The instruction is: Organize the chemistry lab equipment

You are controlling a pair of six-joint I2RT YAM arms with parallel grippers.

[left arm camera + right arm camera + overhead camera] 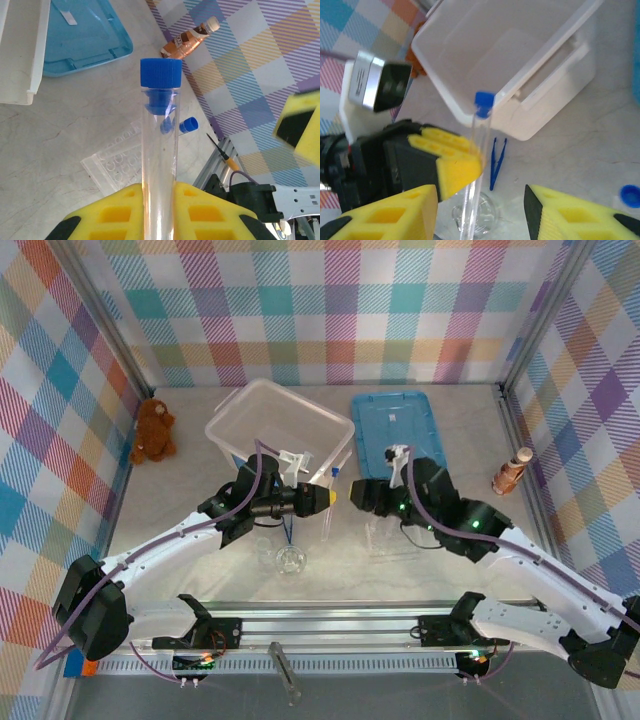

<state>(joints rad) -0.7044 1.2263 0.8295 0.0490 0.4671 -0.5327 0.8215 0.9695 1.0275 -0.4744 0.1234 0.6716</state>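
No text is legible, even on the brown bottle (187,39).

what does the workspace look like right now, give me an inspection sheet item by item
surface: pale marbled table, no spill seen
job's things: blue-capped test tube in the left gripper; clear tube rack flat on the table; round glassware; blue tweezers lying beside the clear bin; another blue cap on the table
clutter: teddy bear; brown bottle by the right wall; blue lid
grippers: left gripper shut on the test tube; right gripper open, fingers still short of the tube, not touching
cables: purple cable along each arm
surroundings: plaid walls, metal rail
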